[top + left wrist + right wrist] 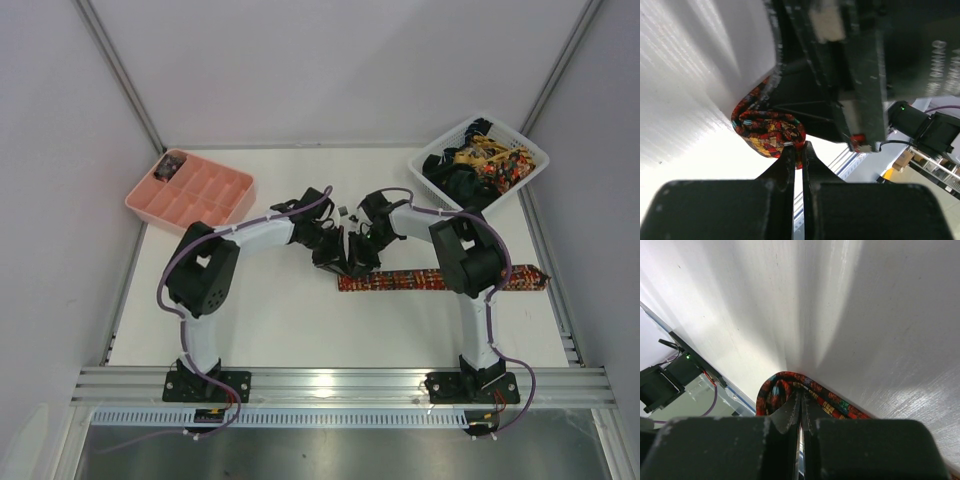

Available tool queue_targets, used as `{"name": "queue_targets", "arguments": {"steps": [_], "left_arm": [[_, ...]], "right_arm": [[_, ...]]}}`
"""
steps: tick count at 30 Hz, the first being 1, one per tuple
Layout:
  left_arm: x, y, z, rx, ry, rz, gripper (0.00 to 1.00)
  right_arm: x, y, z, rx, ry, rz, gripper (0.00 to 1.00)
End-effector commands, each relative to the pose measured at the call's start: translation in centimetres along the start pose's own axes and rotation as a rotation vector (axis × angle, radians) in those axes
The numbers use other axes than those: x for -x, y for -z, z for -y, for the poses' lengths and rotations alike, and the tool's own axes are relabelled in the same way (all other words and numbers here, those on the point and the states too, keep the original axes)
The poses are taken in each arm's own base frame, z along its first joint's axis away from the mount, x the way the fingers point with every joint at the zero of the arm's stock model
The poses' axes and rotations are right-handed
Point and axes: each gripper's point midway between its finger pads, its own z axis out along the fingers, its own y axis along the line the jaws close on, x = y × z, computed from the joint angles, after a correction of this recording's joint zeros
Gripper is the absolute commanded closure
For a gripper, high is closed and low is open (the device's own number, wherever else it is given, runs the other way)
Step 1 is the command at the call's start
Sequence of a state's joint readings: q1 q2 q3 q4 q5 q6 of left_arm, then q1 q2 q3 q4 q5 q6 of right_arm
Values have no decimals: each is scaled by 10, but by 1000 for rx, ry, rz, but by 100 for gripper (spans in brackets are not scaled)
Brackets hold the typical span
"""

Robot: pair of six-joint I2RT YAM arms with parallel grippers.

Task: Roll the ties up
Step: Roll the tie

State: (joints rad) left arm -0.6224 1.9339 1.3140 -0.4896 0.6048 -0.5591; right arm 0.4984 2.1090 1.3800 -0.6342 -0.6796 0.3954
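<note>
A red, orange and black patterned tie (pixel 440 279) lies flat across the white table, running right from the two grippers. Its left end is curled into a small roll (pixel 767 129), which the right wrist view shows as a loop (pixel 774 390). My left gripper (pixel 332 256) meets that roll from the left, and its jaws (pixel 799 148) are shut on the roll's edge. My right gripper (pixel 362 262) comes in from the right, jaws (pixel 801 397) shut on the tie fabric inside the loop. In the left wrist view the right gripper's black body (pixel 850 75) hides the far side of the roll.
A white lattice basket (pixel 530 152) at the back right holds several more ties (pixel 478 160). A pink compartment tray (pixel 215 200) sits at the back left with a small rolled tie (pixel 170 167) in its far corner. Metal rails run along the table's edges.
</note>
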Motion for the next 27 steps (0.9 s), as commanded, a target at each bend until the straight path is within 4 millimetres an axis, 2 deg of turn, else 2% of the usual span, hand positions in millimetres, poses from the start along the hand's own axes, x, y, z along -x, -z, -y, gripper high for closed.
{"name": "queue_targets", "arguments": {"steps": [1,7,17,20,22,25,27], "left_arm": [[6,-9,5,11,-23,5,99],[2,-18,-10,66,18,-16,100],[11,-22,-14,143,32,-21,99],[15,-24,-8,137,24,-13,99],[14,-29,-3,115,13,-14,94],[12,-29,1,92,-4,-2,78],[12,-28,5,65,-21,15,74]], "right_arm": [[2,10,-25,63,46,32,96],[3,14,-23,48,36,39,96],[3,44,-9,-18,21,101,96],[2,51,-1,-24,4,121,96],[1,53,1,-9,-10,125,96],[6,61,4,40,-57,136,96],[6,62,1,69,-58,129,96]]}}
